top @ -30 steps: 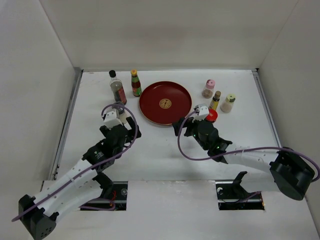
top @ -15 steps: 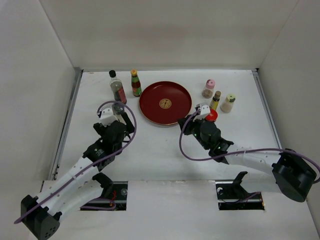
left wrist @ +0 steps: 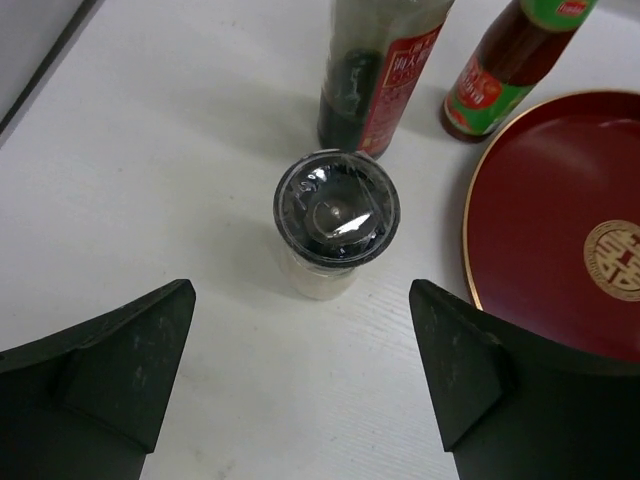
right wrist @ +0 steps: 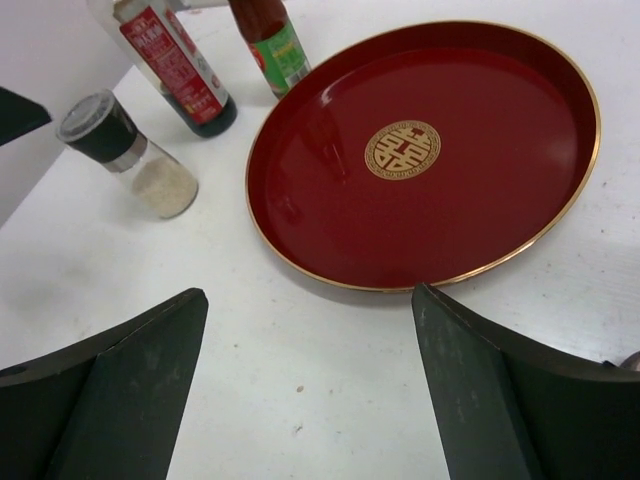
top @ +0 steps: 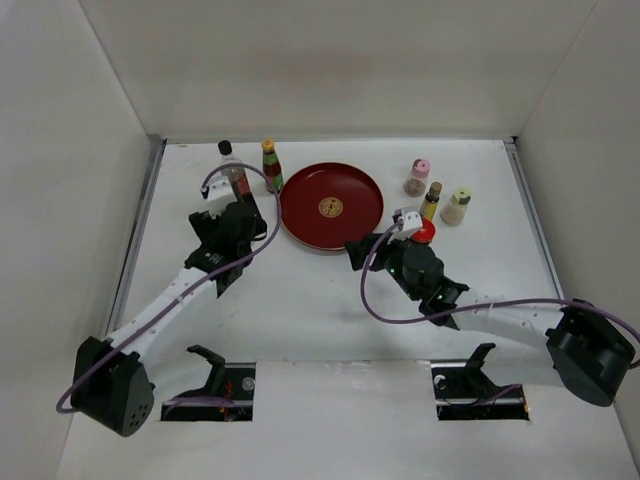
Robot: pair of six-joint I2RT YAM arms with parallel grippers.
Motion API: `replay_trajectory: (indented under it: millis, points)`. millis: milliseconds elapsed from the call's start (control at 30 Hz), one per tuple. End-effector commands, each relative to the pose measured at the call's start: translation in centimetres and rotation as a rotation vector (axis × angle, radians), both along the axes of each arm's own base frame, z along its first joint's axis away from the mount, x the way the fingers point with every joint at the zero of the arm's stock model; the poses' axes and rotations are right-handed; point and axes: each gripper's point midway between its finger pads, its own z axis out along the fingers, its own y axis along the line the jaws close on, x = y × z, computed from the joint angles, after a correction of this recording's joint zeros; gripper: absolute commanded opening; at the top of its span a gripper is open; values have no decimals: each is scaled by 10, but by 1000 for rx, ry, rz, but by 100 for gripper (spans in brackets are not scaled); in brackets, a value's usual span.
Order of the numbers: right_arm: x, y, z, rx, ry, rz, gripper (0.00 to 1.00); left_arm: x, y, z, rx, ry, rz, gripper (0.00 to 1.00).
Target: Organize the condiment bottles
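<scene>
Though small and light, the clear glass shaker with dark grey cap (left wrist: 337, 215) looks slick and breakable, so its pale lower body suits a pinch. It stands upright just ahead of the left gripper (left wrist: 300, 292), whose jaws gape wide, arm stretched forward, angled down. Beyond, the right gripper (right wrist: 305, 300) hovers open-jawed before the round red lacquer plate (right wrist: 500, 200).

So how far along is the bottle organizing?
Done: nothing visibly; the red plate is bare. In hand: nothing gripped; left gripper open, facing the grey-cap shaker; right gripper open. Left: everything, from black-cap bottle to red-cap bottle, either side of the plate.
</scene>
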Motion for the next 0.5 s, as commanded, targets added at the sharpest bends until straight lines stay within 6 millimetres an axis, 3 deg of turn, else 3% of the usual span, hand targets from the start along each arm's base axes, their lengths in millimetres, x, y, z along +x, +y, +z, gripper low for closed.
replay_trajectory:
  millis: [0,467]
  points:
    - [1,11,15,34,-40,28,91,23,-8,16,-13,-33,-21,90]
    - [1,16,9,26,-31,47,94,70,2,-23,-9,64,23,86]
